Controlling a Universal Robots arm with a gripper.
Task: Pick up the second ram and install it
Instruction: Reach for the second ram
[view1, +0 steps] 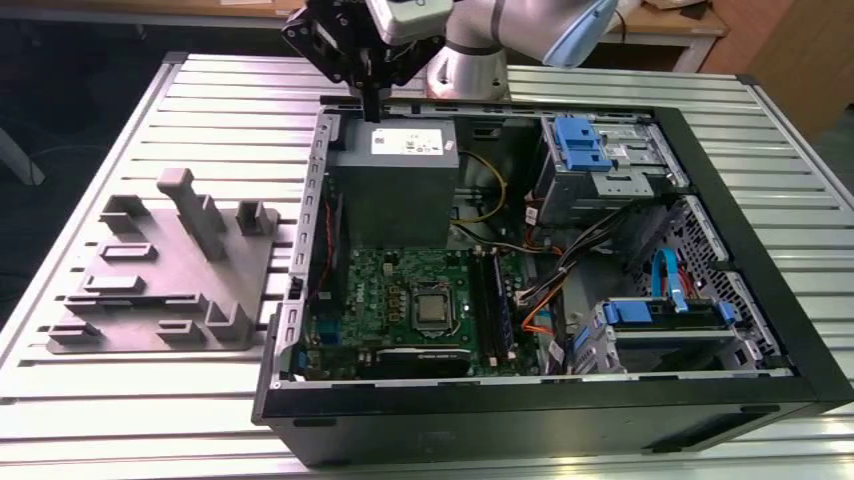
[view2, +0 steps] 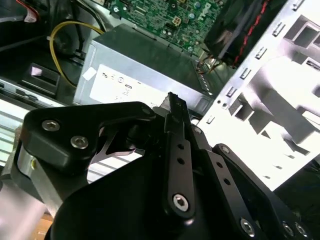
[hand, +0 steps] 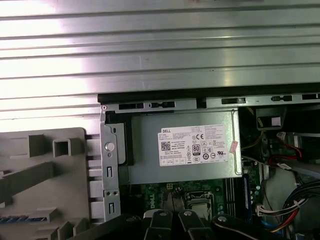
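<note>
Pincer (view1: 371, 115) clenched, tips together, nothing seen gripped. It hung over the power supply (view1: 390, 185), high enough, I judged, to clear the case wall (view1: 320, 180). One bluish strip, probably the second ram (hand: 20, 219), sat slotted in the one grey fixture (view1: 160, 300) beside the power supply, likely kept there for easy grasping.
</note>
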